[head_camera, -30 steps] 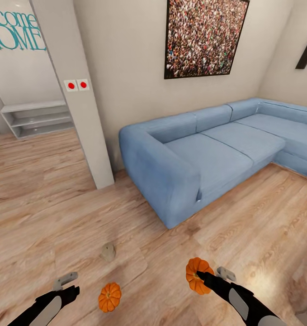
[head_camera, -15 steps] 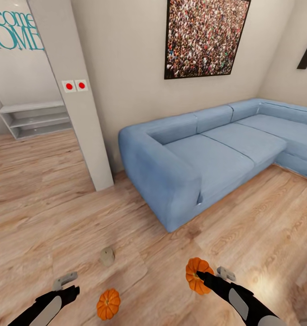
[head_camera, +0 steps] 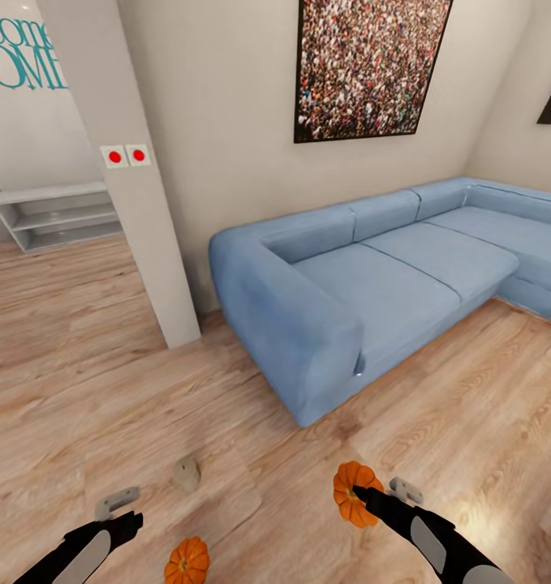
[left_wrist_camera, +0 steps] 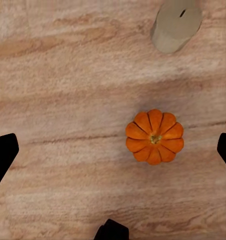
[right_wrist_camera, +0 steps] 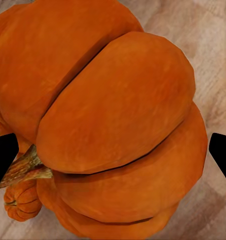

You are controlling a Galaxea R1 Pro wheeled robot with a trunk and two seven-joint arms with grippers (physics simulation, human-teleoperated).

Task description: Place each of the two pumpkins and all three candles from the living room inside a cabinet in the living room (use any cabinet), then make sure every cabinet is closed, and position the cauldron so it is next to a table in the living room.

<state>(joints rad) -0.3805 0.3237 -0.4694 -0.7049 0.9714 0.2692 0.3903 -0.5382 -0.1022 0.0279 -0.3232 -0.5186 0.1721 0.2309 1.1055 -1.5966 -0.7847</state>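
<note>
My right gripper (head_camera: 377,490) is shut on an orange ribbed pumpkin (head_camera: 350,491) and holds it above the wooden floor. In the right wrist view this pumpkin (right_wrist_camera: 113,115) sits between the two black fingertips, its stem to one side. The other pumpkin (head_camera: 186,560) lies on the floor at the bottom edge of the head view, between my arms. A stubby tan candle (head_camera: 187,474) stands on the floor just beyond it. My left gripper (head_camera: 122,513) hangs open over the floor; its wrist view looks down on the floor pumpkin (left_wrist_camera: 154,136) and the candle (left_wrist_camera: 175,25). Cabinet, cauldron and table are out of view.
A blue corner sofa (head_camera: 348,284) stands ahead and to the right, its near arm well beyond my right gripper. A white wall end (head_camera: 137,211) with two red-dot switches stands ahead on the left. A white open shelf unit (head_camera: 56,215) is far left.
The whole picture has shifted, so the camera has moved: the floor pumpkin and candle sit lower and further left. Both grippers keep their pose, the right one still holding its pumpkin.
</note>
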